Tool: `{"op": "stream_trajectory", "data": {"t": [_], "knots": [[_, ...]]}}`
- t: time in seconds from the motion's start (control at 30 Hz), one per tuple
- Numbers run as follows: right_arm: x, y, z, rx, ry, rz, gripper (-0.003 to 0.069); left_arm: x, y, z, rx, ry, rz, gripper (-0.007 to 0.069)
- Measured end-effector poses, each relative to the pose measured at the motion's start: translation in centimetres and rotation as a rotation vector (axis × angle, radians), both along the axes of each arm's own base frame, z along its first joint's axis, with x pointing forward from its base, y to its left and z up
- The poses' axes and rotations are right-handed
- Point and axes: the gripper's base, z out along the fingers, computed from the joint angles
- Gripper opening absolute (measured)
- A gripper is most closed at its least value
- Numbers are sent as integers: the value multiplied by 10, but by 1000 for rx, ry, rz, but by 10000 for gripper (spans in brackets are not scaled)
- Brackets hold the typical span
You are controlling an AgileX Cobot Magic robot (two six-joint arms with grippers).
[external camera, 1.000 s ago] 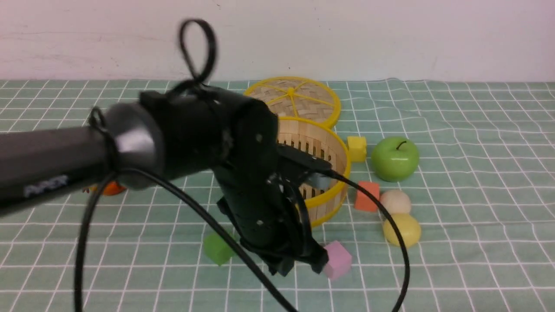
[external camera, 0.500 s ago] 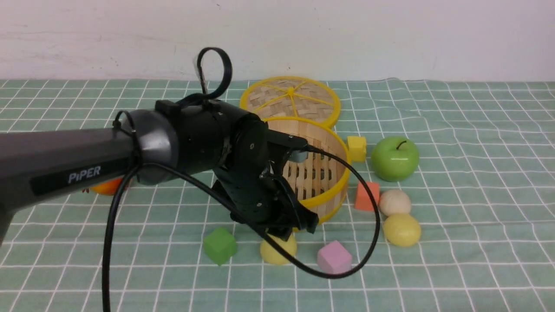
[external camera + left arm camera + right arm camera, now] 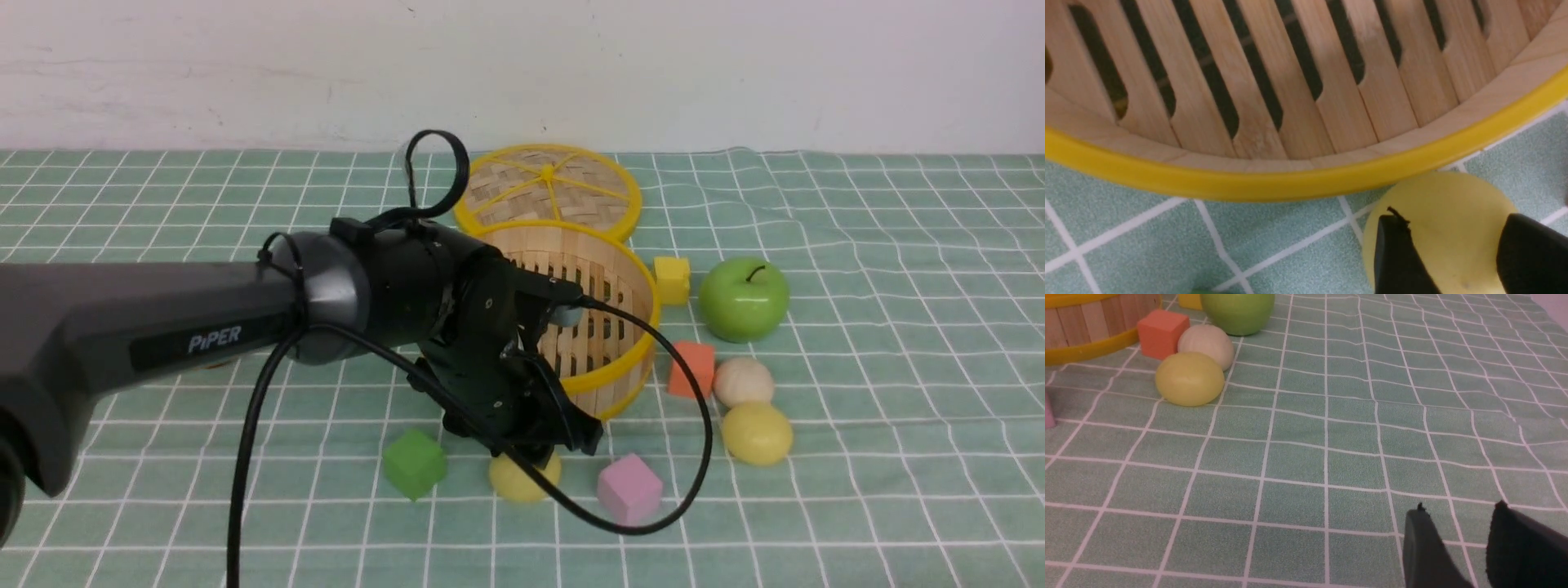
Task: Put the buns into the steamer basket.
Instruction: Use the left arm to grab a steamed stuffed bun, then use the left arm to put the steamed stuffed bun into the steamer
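Left gripper (image 3: pixel 549 447) over yellow bun (image 3: pixel 519 483), between green cube (image 3: pixel 415 463) and pink cube (image 3: pixel 629 488)

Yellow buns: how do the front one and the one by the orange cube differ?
The front yellow bun sits under the open left gripper; the right yellow bun has no gripper near. The front one lies alone; the right one adjoins the cream bun. Both lie outside the steamer basket.

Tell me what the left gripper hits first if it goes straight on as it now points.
Most likely the pale yellow bun, on the cloth just outside the steamer basket, straight ahead of the open left gripper; depth is hard to judge.
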Motion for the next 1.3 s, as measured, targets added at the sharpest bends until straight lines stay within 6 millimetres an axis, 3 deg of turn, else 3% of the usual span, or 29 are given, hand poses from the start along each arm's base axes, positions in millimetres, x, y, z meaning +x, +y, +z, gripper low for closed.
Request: {"op": "stream_trajectory", "data": {"t": [0.07, 0.2, 0.33, 0.43, 0.53, 0.67, 0.7, 0.73, 0.8, 0.83, 0.97, 1.07, 1.17, 1.3], "knots": [[0, 0, 0, 0, 0, 0, 240, 0, 0, 0, 0, 1, 1, 319], [0, 0, 0, 0, 0, 0, 240, -1, 1, -1, 9, 12, 1, 218], [0, 0, 0, 0, 0, 0, 240, -3, 2, -1, 25, 38, 1, 7], [0, 0, 0, 0, 0, 0, 240, -6, 3, 10, 33, 62, 3, -13], [0, 0, 0, 0, 0, 0, 240, -12, 3, 32, 30, 66, -5, -13], [0, 0, 0, 0, 0, 0, 240, -13, -2, 90, -51, -54, -30, -13], [0, 0, 0, 0, 0, 0, 240, -12, -3, 92, -57, -63, -30, -13], [0, 0, 0, 0, 0, 0, 240, -5, -4, 110, -99, -127, -28, -13], [0, 0, 0, 0, 0, 0, 240, 3, -5, 118, -122, -165, -21, -13], [0, 0, 0, 0, 0, 0, 240, 16, -5, 122, -137, -200, -9, -13], [0, 0, 0, 0, 0, 0, 240, 46, -6, 105, -118, -205, 10, -13], [0, 0, 0, 0, 0, 0, 240, 74, -8, 68, -57, -164, 22, -9], [0, 0, 0, 0, 0, 0, 240, 86, -10, 38, 24, -95, 20, 22], [0, 0, 0, 0, 0, 0, 240, 91, -10, 32, 66, -72, 34, 106]]}}
